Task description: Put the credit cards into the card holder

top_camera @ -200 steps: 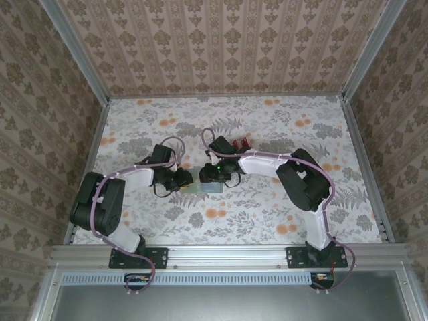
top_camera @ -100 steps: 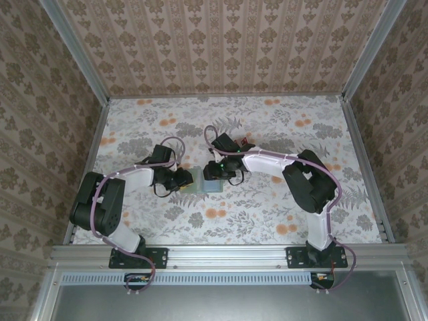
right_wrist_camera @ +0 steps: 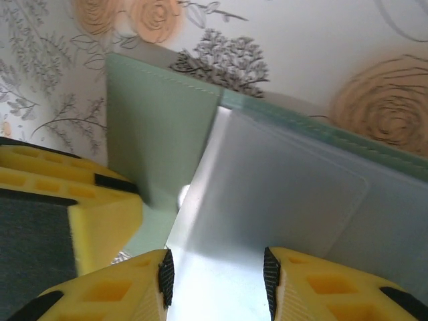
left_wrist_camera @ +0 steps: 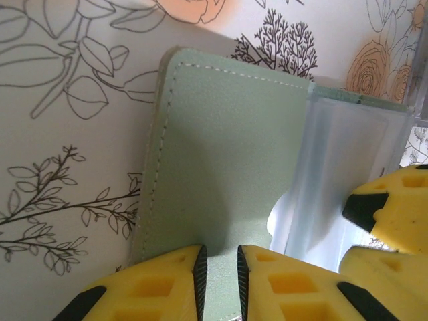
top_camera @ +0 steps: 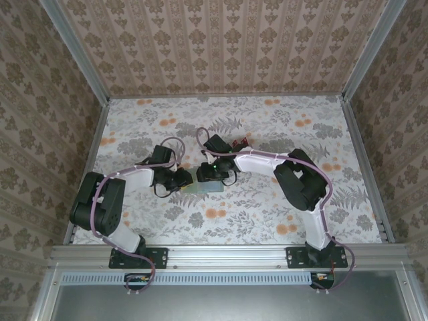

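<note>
The grey-green card holder (left_wrist_camera: pixel 227 147) (top_camera: pixel 204 189) lies flat on the floral table, under both grippers. My left gripper (left_wrist_camera: pixel 221 257) rests its tips on the holder's near end, jaws almost together with a narrow gap and nothing between them. My right gripper (right_wrist_camera: pixel 215 264) is part open over the holder's clear pocket. The clear plastic pocket lies on the holder (right_wrist_camera: pixel 160 134) beside the bare green strip. Credit cards, red ones (top_camera: pixel 241 142), lie behind the right wrist. In the top view the two grippers (top_camera: pixel 182 177) (top_camera: pixel 207 172) face each other closely.
The right gripper's yellow fingers (left_wrist_camera: pixel 388 207) stand close beside the left gripper, and the left fingers (right_wrist_camera: pixel 100 207) crowd the right wrist view. Patterned walls (top_camera: pixel 60 100) and metal rails enclose the floral table (top_camera: pixel 281 214).
The right gripper has shifted a little to the left over the holder. The left arm has stayed in place.
</note>
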Controlling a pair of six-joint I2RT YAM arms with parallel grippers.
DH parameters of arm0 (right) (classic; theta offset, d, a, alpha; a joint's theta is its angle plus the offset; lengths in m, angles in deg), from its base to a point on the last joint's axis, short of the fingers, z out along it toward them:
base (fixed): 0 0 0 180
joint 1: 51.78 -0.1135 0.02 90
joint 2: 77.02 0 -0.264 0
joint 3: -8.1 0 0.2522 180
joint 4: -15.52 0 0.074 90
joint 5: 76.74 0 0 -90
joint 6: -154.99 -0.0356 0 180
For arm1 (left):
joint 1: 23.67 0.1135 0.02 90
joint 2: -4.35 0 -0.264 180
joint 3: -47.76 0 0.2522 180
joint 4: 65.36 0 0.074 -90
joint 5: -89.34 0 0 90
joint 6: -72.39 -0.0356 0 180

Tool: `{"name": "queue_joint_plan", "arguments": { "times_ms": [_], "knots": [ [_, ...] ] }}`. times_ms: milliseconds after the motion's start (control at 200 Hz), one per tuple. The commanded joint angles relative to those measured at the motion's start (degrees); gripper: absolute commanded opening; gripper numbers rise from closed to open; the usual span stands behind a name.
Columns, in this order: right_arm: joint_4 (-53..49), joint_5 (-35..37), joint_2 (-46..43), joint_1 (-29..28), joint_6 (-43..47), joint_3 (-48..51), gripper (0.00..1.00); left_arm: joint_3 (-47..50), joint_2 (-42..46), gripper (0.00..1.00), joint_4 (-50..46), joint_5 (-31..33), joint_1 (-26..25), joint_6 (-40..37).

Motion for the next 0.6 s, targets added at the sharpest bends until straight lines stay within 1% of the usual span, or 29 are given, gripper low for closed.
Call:
{"name": "queue_joint_plan", "arguments": {
  "times_ms": [0, 70, 170, 235, 455, 595],
  "knots": [
    [0.9, -3.4, 2.8, -0.4, -1.0, -2.4, 0.43, 1.7, -1.4, 0.20, -0.5, -0.1, -0.1, 1.1],
    [2.2, -5.0, 3.4, -0.4, -1.6, -2.5, 0.43, 1.9, -1.0, 0.18, -0.2, -0.3, -0.2, 1.2],
    [5.0, -7.6, 3.5, -0.3, -2.8, -2.4, 0.43, 2.4, -0.2, 0.12, 0.4, -0.3, -0.2, 1.4],
    [7.1, -9.1, 3.4, -0.3, -3.6, -2.0, 0.43, 2.9, 0.5, 0.10, 1.0, -0.2, -0.1, 1.6],
    [15.5, -13.4, 1.9, 1.0, -8.3, 1.2, 0.43, 3.5, 1.9, 0.12, 1.8, 0.0, -0.1, 2.0],
    [13.4, -11.6, -2.2, 2.2, -6.8, 2.9, 0.44, 3.7, 1.9, 0.12, 1.3, 0.4, -0.1, 1.9]
  ]
}}
